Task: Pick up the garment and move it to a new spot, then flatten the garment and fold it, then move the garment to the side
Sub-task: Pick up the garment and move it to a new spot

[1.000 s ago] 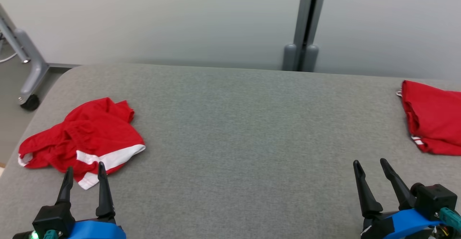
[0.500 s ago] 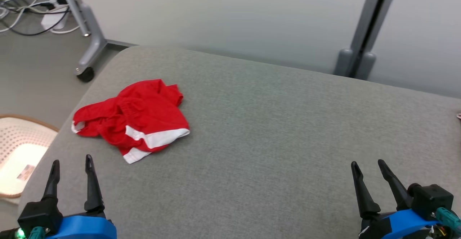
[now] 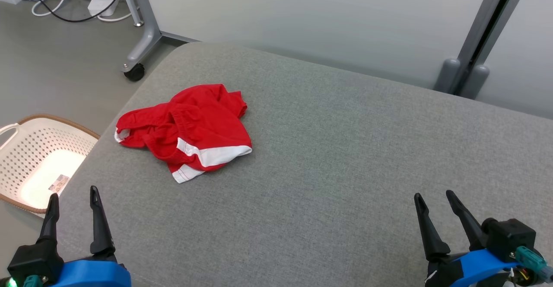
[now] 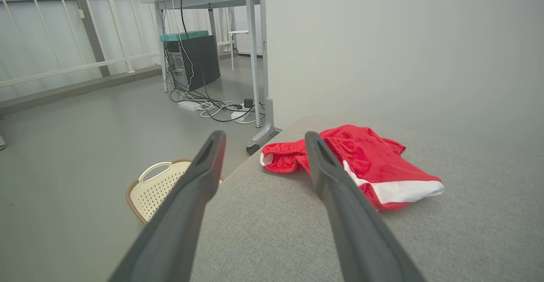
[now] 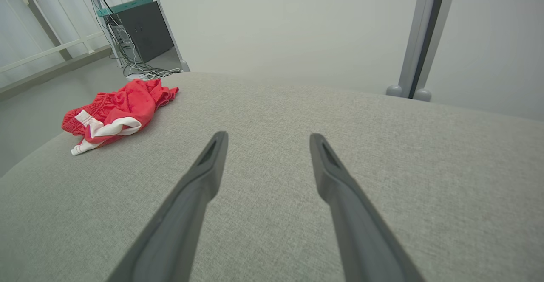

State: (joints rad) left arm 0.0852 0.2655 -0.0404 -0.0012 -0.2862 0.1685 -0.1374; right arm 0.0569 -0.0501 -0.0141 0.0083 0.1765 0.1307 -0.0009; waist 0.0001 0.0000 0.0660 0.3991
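While the left gripper [image 3: 73, 192] and right gripper [image 3: 433, 194] gape empty, the crumpled garment [image 3: 190, 131] lies near the table [image 3: 302, 218] edge; a shallow pinch could drag it off.

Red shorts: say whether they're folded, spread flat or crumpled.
Crumpled. The shorts lie bunched in an uneven heap on the grey pad, wrinkled, with a white-banded hem turned out.
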